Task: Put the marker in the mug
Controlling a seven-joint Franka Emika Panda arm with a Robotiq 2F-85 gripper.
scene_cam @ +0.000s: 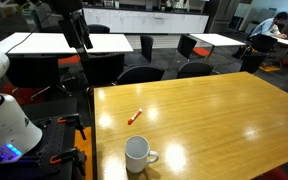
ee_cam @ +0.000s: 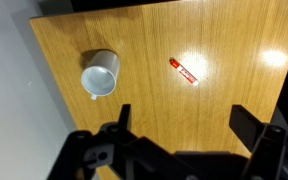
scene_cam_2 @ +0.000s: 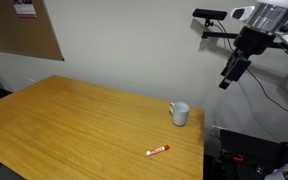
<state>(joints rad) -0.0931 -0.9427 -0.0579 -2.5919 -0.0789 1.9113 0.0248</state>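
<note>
1. Hanging high above the wooden table [scene_cam: 219, 105], the gripper [scene_cam: 82, 42] shows in the upper left of an exterior view and holds nothing.
2. In the wrist view the gripper [ee_cam: 184, 120] fills the bottom edge. Its two dark fingers [ee_cam: 122, 116] are spread wide, with only bare tabletop between them.
3. The marker [ee_cam: 185, 71] lies flat on the wood just above centre in the wrist view, slanted down to the right. Its body is red with a whitish part.
4. The mug [ee_cam: 100, 74] stands upright in the upper left of the wrist view, mouth open to the camera. It is well apart from the marker and close to the table's edge.
5. In an exterior view the marker [scene_cam: 136, 115] lies near the frame's centre, with the mug [scene_cam: 137, 152] below it at the bottom edge, its handle pointing right.
6. In an exterior view the gripper [scene_cam_2: 229, 78] is in the upper right, the mug [scene_cam_2: 180, 114] is right of centre near the table [scene_cam_2: 64, 120] edge, and the marker [scene_cam_2: 158, 151] lies lower, nearer the bottom of the frame.
7. Black chairs [scene_cam: 142, 73] and white tables [scene_cam: 69, 43] stand behind the wooden table.
</note>
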